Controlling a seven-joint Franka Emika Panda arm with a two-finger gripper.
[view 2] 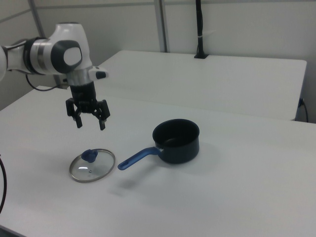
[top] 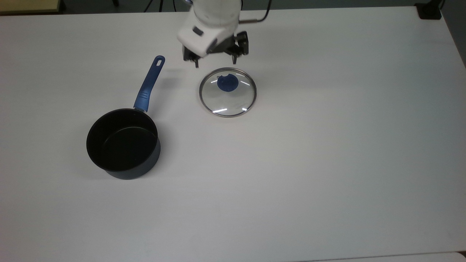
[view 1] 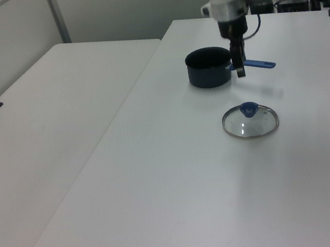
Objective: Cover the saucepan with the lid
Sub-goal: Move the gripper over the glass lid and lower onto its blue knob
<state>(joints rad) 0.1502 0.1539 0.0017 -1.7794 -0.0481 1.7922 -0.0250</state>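
Nearest the top view's lower edge, left of the lid, the saucepan (top: 123, 144) stands empty on the white tabletop (top: 327, 163), its blue handle pointing away. Beyond it and to the top view's right, well apart from the pan, the lid (top: 228, 92) lies flat, knob up. Farther still, the pincer (top: 215, 62) hangs above the lid's far edge, prongs spread apart and holding nothing. Descending from there, it would likely miss the knob and strike glass or rim, skidding the lid; a shallow pinch on the small knob could let the lid tilt and drop.
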